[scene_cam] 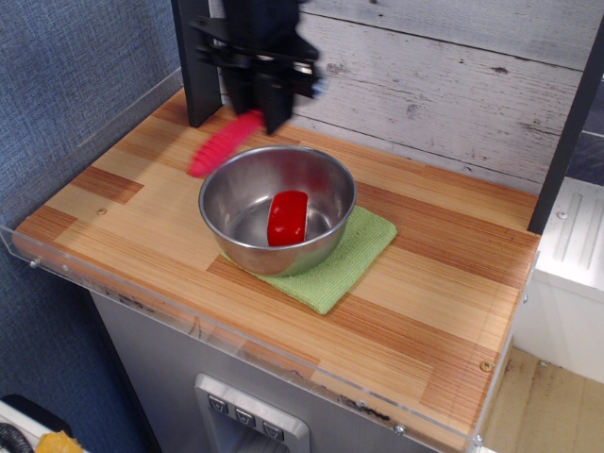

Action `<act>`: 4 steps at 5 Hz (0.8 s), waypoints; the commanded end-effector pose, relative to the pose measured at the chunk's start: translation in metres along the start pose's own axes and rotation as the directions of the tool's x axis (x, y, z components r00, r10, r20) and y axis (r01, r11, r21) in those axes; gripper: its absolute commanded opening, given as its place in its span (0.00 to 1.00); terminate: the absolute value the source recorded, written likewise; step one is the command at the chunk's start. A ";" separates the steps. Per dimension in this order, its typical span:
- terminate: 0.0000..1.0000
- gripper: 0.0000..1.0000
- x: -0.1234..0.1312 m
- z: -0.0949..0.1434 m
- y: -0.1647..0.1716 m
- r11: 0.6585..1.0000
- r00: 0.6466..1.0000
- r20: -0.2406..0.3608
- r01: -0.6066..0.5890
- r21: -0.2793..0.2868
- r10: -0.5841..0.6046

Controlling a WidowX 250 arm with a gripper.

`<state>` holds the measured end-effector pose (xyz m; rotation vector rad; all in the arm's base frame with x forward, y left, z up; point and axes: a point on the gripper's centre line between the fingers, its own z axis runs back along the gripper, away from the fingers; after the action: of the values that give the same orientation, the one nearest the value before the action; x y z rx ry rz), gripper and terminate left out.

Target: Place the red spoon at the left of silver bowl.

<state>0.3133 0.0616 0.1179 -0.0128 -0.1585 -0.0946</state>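
Tool (255, 111) grips the red spoon (224, 143), handle angled down-left; it hangs above the surface (142, 203), just beside the silver bowl (276, 208).

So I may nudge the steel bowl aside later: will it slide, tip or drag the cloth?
The silver bowl rests partly on the green cloth, so it may drag it. Its rounded base could rock. The red block inside would probably shift.

Pincer (257, 121) and red spoon (225, 143) are both motion-smeared, but the handle ribs still show and the scoop is tucked up between the dark fingers. The arm runs off the top edge. The green cloth (332, 267) is half under the silver bowl (276, 208).
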 end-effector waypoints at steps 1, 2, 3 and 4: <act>0.00 0.00 -0.011 0.016 0.047 0.989 0.994 0.014 -0.110 0.100 0.109; 0.00 0.00 -0.030 0.013 0.069 0.975 0.988 0.050 -0.150 0.166 0.144; 0.00 0.00 -0.038 -0.005 0.092 0.968 0.980 0.087 -0.191 0.160 0.179; 0.00 0.00 -0.039 -0.028 0.103 0.972 0.980 0.083 -0.191 0.137 0.181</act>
<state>0.2903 0.1614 0.0696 0.0850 -0.1995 0.0966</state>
